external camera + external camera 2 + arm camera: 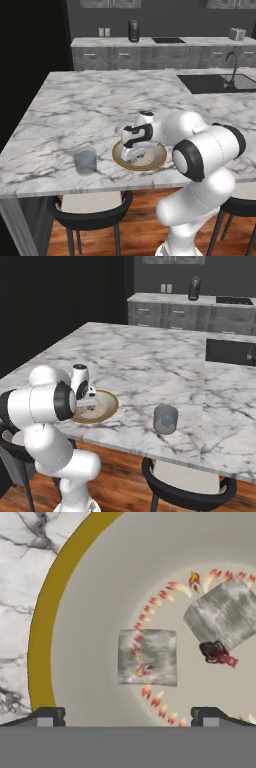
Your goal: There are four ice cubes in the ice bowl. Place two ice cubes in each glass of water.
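Note:
The ice bowl (159, 161) (113, 404), golden-brown at the rim, sits near the front edge of the marble island. My gripper (136, 152) (91, 402) (127, 718) hangs just above its inside, open and holding nothing. In the hand view two ice cubes lie in the bowl (45, 637): one (147, 657) straight ahead between my fingertips, the other (225, 612) up and to the right. A glass of water (85, 161) stands to the bowl's left in the left base view. In the right base view a glass of water (165, 418) stands to the bowl's right. My arm hides part of the bowl.
The island's front edge runs close to the bowl, with dark stools (90, 210) (185, 482) below it. A black sink (215, 83) with a faucet (233, 62) lies at the far right. Bare marble stretches behind the bowl.

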Robot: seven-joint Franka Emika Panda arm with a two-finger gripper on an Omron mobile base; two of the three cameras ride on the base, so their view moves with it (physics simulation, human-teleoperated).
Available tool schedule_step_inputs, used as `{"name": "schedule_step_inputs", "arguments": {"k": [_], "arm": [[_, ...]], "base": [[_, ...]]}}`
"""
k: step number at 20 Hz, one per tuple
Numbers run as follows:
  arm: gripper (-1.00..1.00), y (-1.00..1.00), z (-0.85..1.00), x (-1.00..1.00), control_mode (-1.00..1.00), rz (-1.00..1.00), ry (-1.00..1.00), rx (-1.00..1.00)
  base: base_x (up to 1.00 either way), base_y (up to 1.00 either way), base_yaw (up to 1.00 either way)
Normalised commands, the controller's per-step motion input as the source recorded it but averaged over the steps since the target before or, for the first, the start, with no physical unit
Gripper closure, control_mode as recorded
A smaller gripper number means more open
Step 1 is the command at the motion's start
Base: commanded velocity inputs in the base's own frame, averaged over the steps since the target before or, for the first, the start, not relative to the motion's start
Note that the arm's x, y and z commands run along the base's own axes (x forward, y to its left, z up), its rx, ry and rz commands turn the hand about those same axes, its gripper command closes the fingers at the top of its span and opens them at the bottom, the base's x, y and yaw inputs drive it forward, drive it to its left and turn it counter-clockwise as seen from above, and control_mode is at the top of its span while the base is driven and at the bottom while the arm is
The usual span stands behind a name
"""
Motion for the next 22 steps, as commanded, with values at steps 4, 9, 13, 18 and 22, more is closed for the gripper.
{"name": "schedule_step_inputs", "arguments": {"k": [4,9,13,18,22], "arm": [[-1.0,0.0,-0.24,0.2,-1.0,0.0,0.0,0.0],[-1.0,0.01,-0.1,0.22,-1.0,0.0,0.0,0.0],[-1.0,0.0,-0.12,0.16,-1.0,0.0,0.0,0.0],[-1.0,0.0,-0.18,0.01,-1.0,0.0,0.0,0.0],[-1.0,0.0,-0.17,0.05,-1.0,0.0,0.0,0.0]], "base": [[0.0,0.0,0.0],[0.0,0.0,0.0],[0.0,0.0,0.0],[0.0,0.0,0.0],[0.0,0.0,0.0]]}}
